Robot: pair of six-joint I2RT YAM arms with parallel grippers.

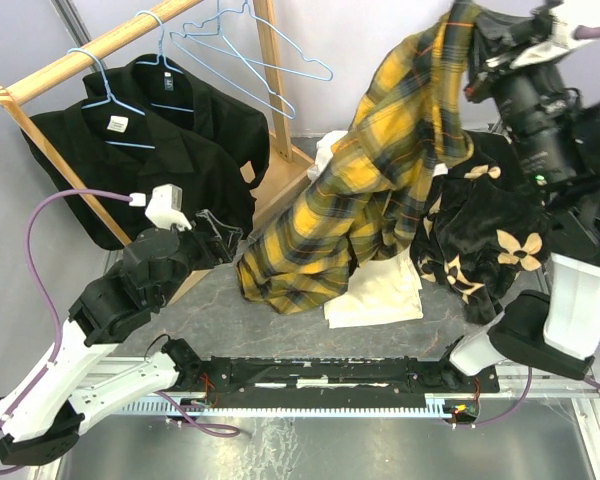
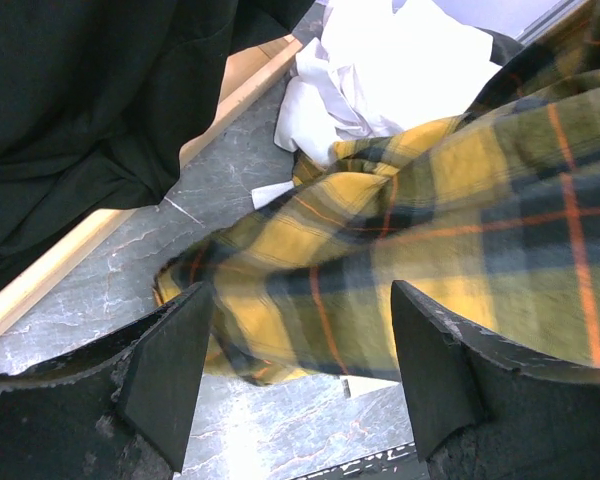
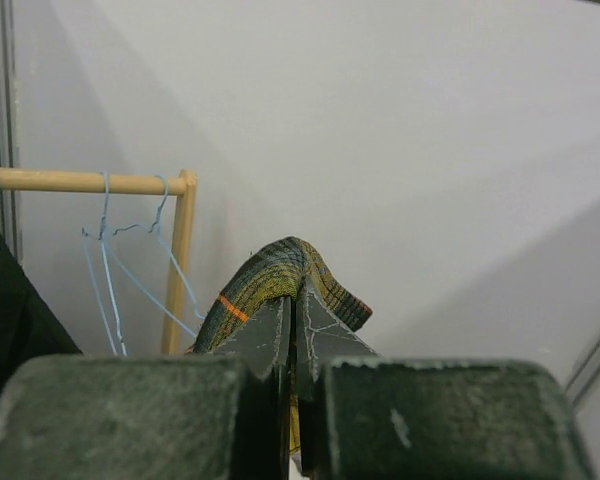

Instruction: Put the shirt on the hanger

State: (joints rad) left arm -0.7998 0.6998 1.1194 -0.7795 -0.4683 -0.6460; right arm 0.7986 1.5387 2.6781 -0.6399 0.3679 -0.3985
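Right gripper (image 3: 295, 305) is pinching the shirt (image 1: 380, 190) high at far right. Left gripper (image 2: 295, 350) is gaping at its hem; better grabbing the collar, spreading it toward the hanger (image 1: 255, 62).

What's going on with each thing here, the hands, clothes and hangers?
Plaid shirt: lifted, lower end hanging above the table.
Right hand: shut on the plaid shirt.
Left hand: open, holding nothing.
Spare blue hangers: empty, on the rail.
Black shirts: hung on the rail.
Cream shirt: lying on the table.

The shirt (image 1: 380, 170) is yellow-and-black plaid with thin orange lines, the hangers (image 1: 252, 60) light blue.
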